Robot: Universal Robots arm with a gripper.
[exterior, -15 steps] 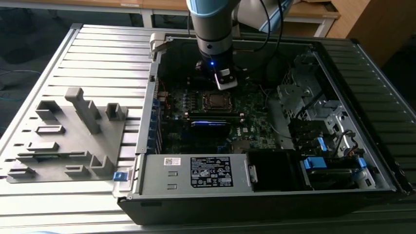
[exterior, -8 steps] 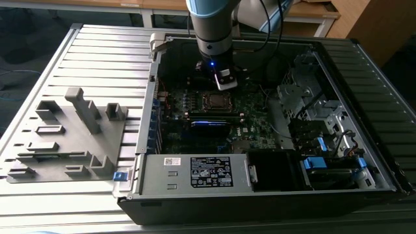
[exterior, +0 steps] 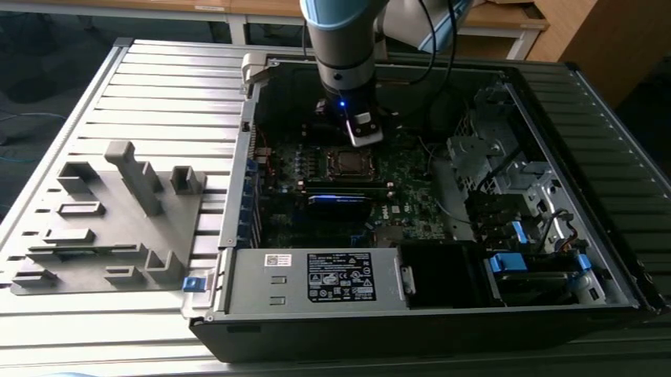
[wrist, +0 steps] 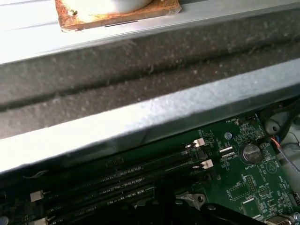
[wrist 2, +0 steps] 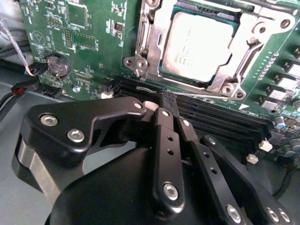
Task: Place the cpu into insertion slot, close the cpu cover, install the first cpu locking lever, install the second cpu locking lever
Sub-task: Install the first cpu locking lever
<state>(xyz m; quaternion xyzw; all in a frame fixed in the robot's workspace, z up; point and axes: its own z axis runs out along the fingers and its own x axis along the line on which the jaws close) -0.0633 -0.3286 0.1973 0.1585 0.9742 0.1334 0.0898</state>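
Cpu (wrist 2: 199, 44) is sitting in the socket, cover (wrist 2: 152, 33) down around it. Gripper (wrist 2: 167, 98) hangs just beside it over the RAM slots (wrist 2: 220, 115), fingers (wrist 2: 164, 129) pinched together, nothing held.

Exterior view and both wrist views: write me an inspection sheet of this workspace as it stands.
Surface: slatted metal table bearing an open computer case.
Job's things: cpu is seated on the board. The cpu cover lies down around it, by the look. Latching cannot be judged.
Clutter: grey fixture on the table, at the exterior view's left.
Grippers: gripper shut on nothing, tips close to the memory slots beside the cpu.
Cables: red and black wires by the coin cell.
Surroundings: wooden furniture behind the table.
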